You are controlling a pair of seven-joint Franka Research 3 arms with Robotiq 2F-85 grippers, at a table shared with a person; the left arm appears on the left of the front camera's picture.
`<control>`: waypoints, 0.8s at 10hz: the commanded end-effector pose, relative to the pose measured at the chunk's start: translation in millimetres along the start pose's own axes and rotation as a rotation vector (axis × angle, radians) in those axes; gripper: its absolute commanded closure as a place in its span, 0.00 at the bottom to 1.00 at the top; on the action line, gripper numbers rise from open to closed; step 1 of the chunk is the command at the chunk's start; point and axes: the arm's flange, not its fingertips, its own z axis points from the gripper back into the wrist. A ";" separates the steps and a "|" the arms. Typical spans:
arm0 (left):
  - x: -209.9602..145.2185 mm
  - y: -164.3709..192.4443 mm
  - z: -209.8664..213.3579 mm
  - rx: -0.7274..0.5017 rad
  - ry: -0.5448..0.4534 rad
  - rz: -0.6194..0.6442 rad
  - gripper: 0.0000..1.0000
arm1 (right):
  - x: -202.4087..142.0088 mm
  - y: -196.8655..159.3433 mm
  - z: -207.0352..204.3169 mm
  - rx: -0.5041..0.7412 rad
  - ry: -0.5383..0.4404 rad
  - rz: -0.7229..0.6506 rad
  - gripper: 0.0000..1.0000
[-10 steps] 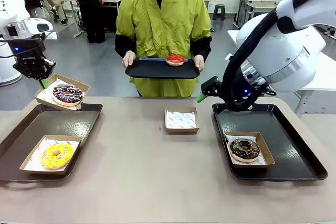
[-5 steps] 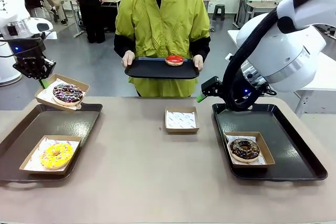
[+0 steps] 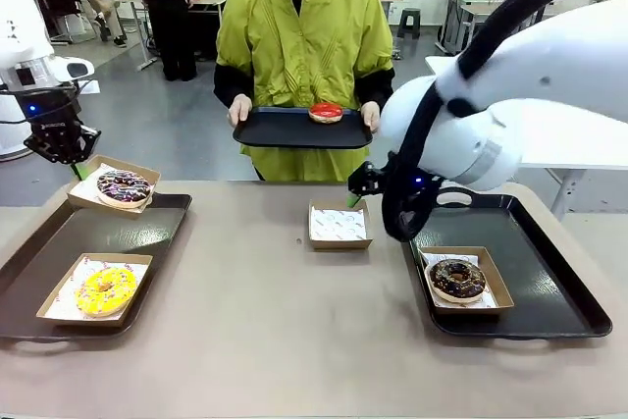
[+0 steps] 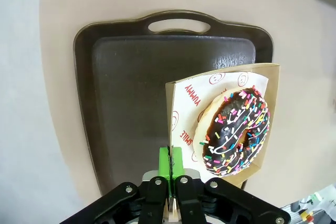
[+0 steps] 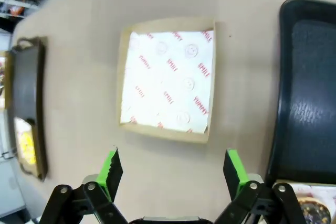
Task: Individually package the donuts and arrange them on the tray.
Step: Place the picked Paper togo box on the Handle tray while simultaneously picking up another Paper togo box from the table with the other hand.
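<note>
Tabletop (image 3: pixel 255 340), beige and smooth, spans the front view. Behind its far edge stands a person in a yellow-green jacket (image 3: pixel 304 46), both hands holding a black serving tray (image 3: pixel 280 130) at waist height, well back from the table.

Two black rectangular trays lie on the table, the left tray (image 3: pixel 98 233) and the right tray (image 3: pixel 549 272).

Four shallow brown cardboard boxes lined with white printed paper come next. The empty box (image 3: pixel 340 225) sits on the bare table between the trays. The near-left box (image 3: pixel 59 306) rests on the near end of the left tray. The right box (image 3: pixel 491 287) rests on the right tray. The lifted box (image 3: pixel 137 168) hangs tilted over the far end of the left tray; whether it touches the rim I cannot tell.

Each donut is a ring. The yellow-iced sprinkled donut (image 3: pixel 105 288) lies in the near-left box. The dark glossy chocolate donut (image 3: pixel 457 279) lies in the right box. The chocolate donut with coloured sprinkles (image 3: pixel 124 185) lies in the lifted box. The bright red glazed donut (image 3: pixel 327 112) sits on the person's serving tray.

The left gripper (image 4: pixel 170 158) has its green pads pressed together on the lifted box's edge. The right gripper (image 5: pixel 172 163) hovers above the empty box with its fingers spread wide, holding nothing.
</note>
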 end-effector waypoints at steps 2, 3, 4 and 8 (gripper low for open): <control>-3.3 9.1 -2.7 -0.046 0.012 -0.013 0.99 | 28.7 18.6 -30.5 -0.131 -0.030 -0.051 0.00; -4.9 12.1 -8.0 -0.051 0.019 -0.020 0.99 | 35.7 19.0 -38.4 -0.149 -0.030 -0.064 0.00; -5.1 14.9 -12.5 -0.059 0.025 -0.024 0.99 | 42.9 18.3 -44.4 -0.165 -0.018 -0.070 0.00; -3.8 9.8 -13.9 -0.033 0.027 -0.003 0.99 | 36.4 0.1 -42.3 -0.144 -0.017 -0.048 0.00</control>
